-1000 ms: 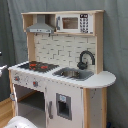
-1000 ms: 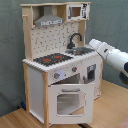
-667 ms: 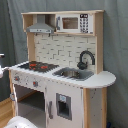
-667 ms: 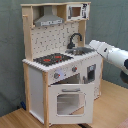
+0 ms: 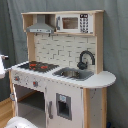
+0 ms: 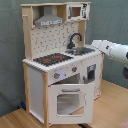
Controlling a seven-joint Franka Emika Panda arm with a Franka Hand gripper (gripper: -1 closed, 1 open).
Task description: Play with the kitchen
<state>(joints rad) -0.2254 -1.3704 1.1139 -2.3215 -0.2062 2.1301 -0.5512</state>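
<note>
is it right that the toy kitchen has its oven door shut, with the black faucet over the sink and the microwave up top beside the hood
Not quite. The kitchen's oven door is open, swung outward, as the second exterior view shows. The rest holds: the black faucet arches over the sink, and the microwave sits up top beside the grey hood.

We see open room above the white and light-wood toy kitchen's [image 6: 60, 75] counter, under the grey hood [image 6: 48, 21] and small microwave [image 5: 73, 23]. The curved black faucet [image 5: 85, 59] stands at the back of the metal sink [image 5: 73, 73] and blocks a straight reach there. The windowed oven door [image 6: 68, 103] hangs open into the front space. The white arm [image 6: 112, 50] fills the second exterior view's right.
</note>
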